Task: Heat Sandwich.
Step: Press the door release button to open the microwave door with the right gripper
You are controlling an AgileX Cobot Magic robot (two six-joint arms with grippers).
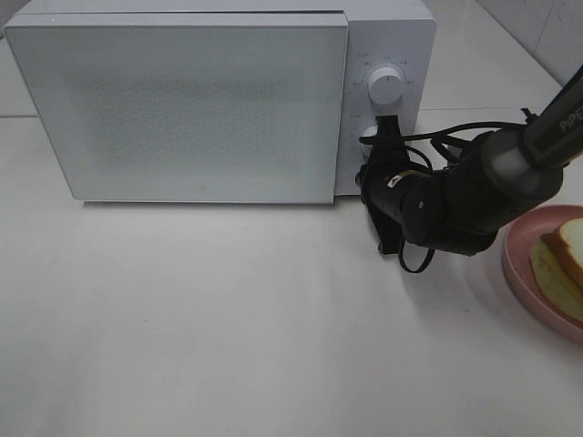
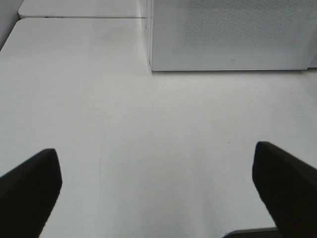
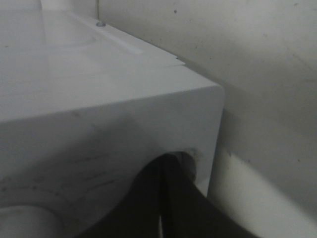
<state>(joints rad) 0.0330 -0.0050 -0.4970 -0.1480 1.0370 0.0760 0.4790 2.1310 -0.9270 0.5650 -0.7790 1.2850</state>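
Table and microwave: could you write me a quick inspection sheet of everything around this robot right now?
Surface: white table, faint scuffs.
Job's things: sandwich on a pink plate at the table's right edge, partly out of frame; microwave door closed.
Clutter: nothing seen.
Grippers: left gripper open above the table; right gripper shut, tips at the microwave's lower knob.
Cables: black cable loops along the right arm, near the knobs.
Surroundings: pale tiled wall behind.
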